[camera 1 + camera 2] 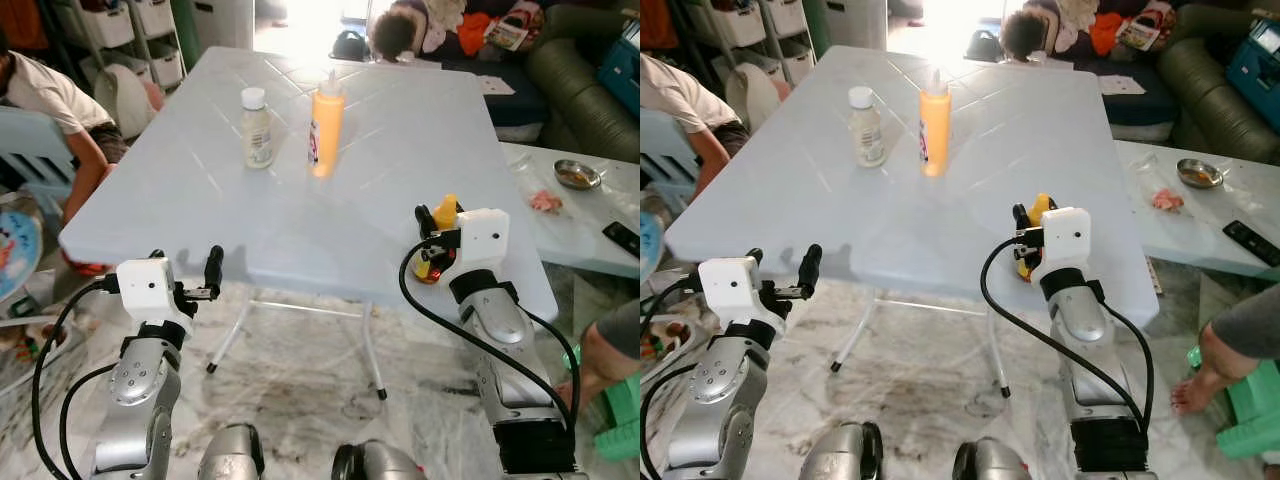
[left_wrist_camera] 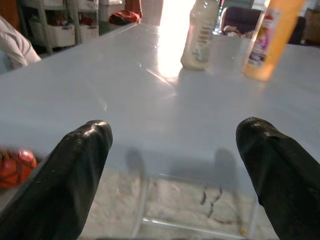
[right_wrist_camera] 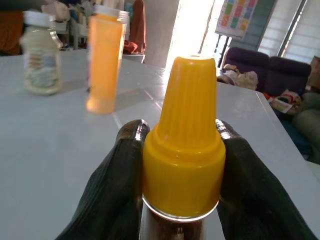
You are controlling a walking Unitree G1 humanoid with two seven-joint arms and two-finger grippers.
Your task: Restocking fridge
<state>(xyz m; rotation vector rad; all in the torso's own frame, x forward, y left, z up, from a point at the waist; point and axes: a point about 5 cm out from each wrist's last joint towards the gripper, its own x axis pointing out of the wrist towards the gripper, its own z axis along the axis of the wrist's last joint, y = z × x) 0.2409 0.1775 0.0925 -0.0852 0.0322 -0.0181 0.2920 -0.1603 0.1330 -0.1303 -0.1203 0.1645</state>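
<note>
So the right gripper is clamped on a small bottle with a yellow cap, one black finger pressed on each side of the cap. The bottle stands upright near the front right edge of the pale blue table, and the wrist view shows dark contents under the cap, though what's inside can't be told. The left gripper is out in front of the table's near left edge, fingers spread wide apart with nothing between them, roughly level with the tabletop. Further back on the table stand a tall orange bottle with a pink label and, just to its left, a shorter cream bottle with a white cap; the two are near each other but not touching. A second table sits off to the right with a small metal bowl and a black remote on it. A person in a white shirt is at the left, someone's foot is at the lower right, and another person is past the far end of the table near a dark sofa.
</note>
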